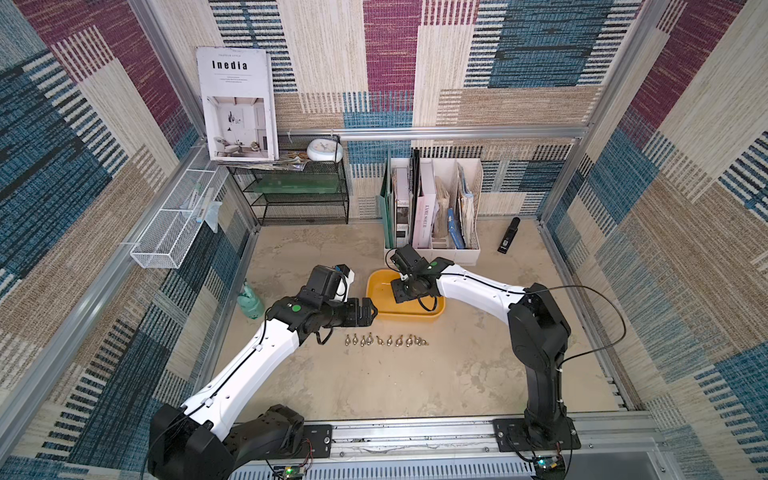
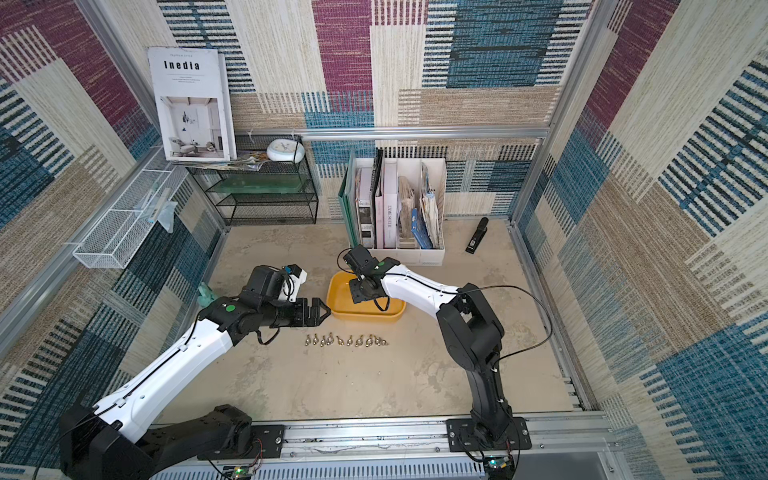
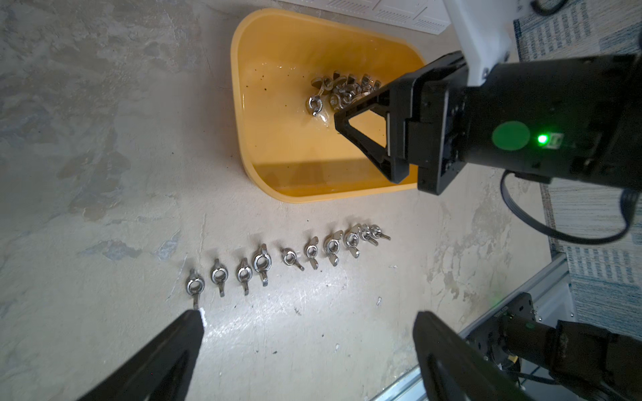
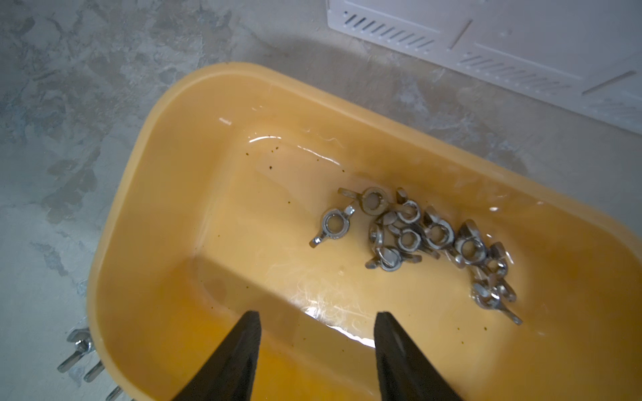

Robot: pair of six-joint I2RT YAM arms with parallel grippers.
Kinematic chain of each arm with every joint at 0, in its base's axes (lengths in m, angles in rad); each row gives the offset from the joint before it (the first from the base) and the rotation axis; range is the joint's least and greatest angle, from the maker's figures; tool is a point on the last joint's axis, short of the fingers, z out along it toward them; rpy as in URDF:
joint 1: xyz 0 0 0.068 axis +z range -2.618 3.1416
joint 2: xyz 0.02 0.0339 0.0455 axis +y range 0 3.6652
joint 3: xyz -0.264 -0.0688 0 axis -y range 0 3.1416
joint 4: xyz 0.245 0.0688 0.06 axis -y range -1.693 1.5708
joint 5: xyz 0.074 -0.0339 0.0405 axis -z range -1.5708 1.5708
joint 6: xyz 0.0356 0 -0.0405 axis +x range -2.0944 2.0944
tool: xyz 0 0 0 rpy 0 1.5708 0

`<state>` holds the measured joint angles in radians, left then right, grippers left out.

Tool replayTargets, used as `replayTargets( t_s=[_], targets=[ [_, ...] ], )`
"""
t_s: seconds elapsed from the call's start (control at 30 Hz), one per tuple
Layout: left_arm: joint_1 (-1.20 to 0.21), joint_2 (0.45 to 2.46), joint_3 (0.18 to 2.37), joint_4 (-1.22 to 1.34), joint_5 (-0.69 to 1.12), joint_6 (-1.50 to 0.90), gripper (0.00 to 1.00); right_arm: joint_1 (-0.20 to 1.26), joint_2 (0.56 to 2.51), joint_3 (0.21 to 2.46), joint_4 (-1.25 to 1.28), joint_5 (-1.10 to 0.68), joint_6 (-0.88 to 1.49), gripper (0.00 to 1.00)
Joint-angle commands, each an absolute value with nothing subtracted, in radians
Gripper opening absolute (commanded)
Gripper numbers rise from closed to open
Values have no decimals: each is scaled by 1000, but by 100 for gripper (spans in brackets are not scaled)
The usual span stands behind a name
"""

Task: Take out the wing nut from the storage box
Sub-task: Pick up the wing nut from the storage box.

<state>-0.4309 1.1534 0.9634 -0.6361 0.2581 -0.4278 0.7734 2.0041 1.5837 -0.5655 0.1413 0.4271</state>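
Observation:
The storage box (image 1: 415, 313) is a shallow yellow-orange tub mid-table, seen in both top views (image 2: 365, 314). In the right wrist view a pile of steel wing nuts (image 4: 417, 236) lies on its floor, and one wing nut (image 4: 332, 226) sits apart from the pile. My right gripper (image 4: 318, 314) hangs open and empty inside the box (image 4: 156, 208), short of the nuts. Its finger (image 3: 364, 145) shows in the left wrist view. My left gripper (image 3: 309, 314) is wide open and empty beside the box's left end (image 1: 370, 313). Several wing nuts (image 1: 386, 340) lie in a row in front of the box.
A white file holder with books (image 1: 432, 208) stands just behind the box. A black stapler (image 1: 509, 235) lies at the back right. A green spray bottle (image 1: 250, 301) stands left of my left arm. A black wire shelf (image 1: 299, 191) and a white mesh basket (image 1: 174, 224) are at the back left.

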Motion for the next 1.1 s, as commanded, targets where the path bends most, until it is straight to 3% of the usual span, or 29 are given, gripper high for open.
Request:
replayTargets(
  t_s=[0.0, 0.77, 1.07],
  targets=[
    [-431, 1137, 955, -634, 256, -431, 99, 775, 2035, 1616, -592, 148, 467, 54],
    [-431, 1100, 922, -625, 295, -424, 99, 745, 2208, 1739, -605, 159, 509, 42],
    [-429, 1102, 916, -623, 291, -425, 99, 740, 2214, 1731, -616, 149, 503, 33]
  ],
)
